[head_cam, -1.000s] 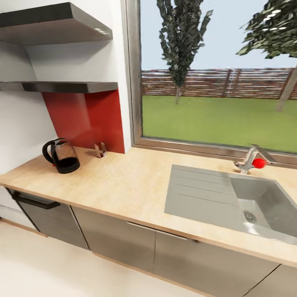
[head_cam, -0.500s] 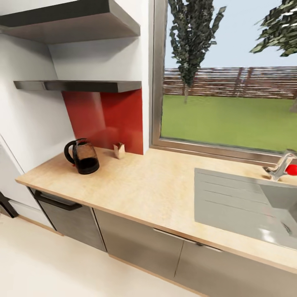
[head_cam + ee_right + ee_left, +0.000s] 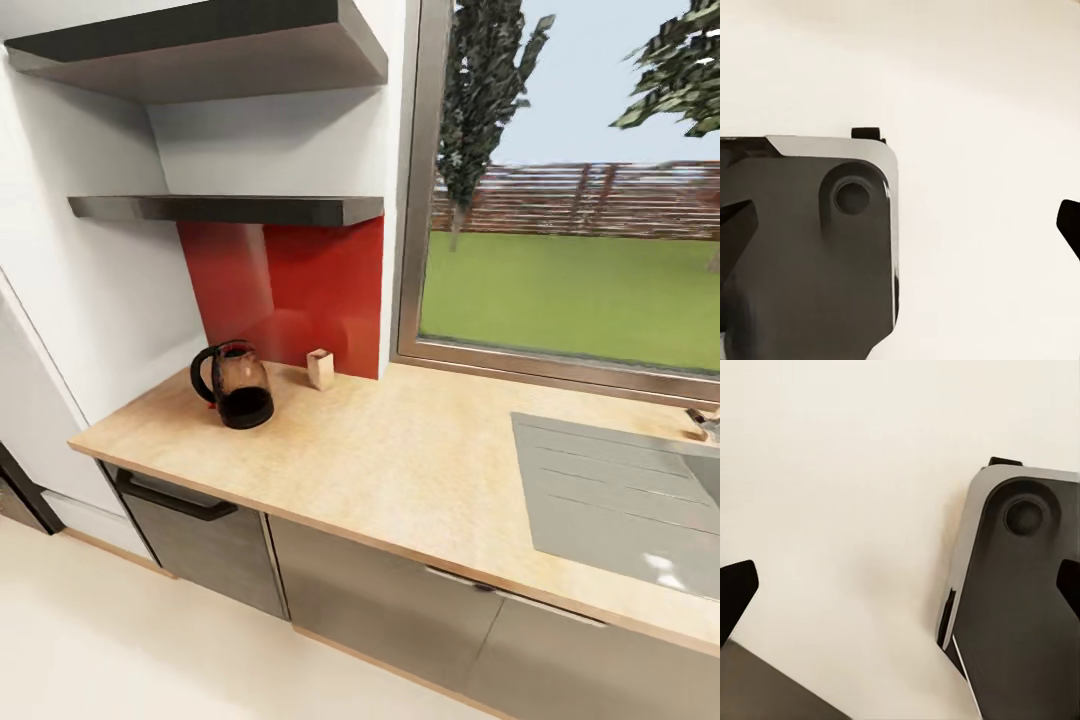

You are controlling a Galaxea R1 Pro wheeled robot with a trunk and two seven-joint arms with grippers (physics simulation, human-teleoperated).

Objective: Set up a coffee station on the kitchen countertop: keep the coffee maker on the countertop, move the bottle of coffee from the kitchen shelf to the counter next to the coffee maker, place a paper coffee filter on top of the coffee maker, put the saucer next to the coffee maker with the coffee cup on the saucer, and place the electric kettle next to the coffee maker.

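The electric kettle [image 3: 232, 385], clear glass with a black handle and base, stands on the kitchen countertop [image 3: 420, 460] near its left end, in front of the red backsplash. Above it, the dark grey kitchen shelf [image 3: 230, 208] is seen from below, so its top face is hidden. My left gripper [image 3: 900, 592] hangs open over the cream floor, its dark fingertips [image 3: 735, 596] far apart with nothing between them. My right gripper [image 3: 900, 225] is open too, beside my dark grey base [image 3: 810, 247].
A small tan box [image 3: 320, 368] stands on the counter right of the kettle. The grey sink [image 3: 620, 500] is inset at the right, below a large window [image 3: 570, 260]. A second shelf [image 3: 200, 50] hangs higher up. Grey cabinet fronts [image 3: 370, 590] run under the counter.
The whole head view has slid to the right as the camera turned left, so the sink has moved toward the edge of the picture. The kettle and the box have not moved on the counter.
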